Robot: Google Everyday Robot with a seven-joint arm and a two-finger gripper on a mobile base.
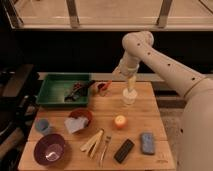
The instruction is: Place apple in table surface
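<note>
Planks of light tan wood make up the worktop [145, 116], and the apple [120, 121] rests on it a little right of the middle, small, round and orange-yellow with a paler top, touching nothing else. The white arm [165, 70] reaches in from the right, bends at an elbow high above the far edge and points downward. The gripper [129, 96] hangs high over the far part of the worktop, beyond the apple and clearly apart from it. Whether the gripper is spread or pressed together cannot be told, and it is not on the apple. At the far left corner lies a green tray [52, 85] with some dark items [77, 90] in it, and a red object with a dark handle [102, 89] lies just beside the tray's right edge. Left of the apple stands a red bowl [86, 116] with something white and crumpled inside. A blue cup [42, 126] stands near the left edge, and a purple bowl [50, 149] takes the near left corner. Wooden utensils [92, 142] and a fork [104, 150] lie near the front, then a black rectangular object [124, 150] and a blue block [147, 142] towards the right.
</note>
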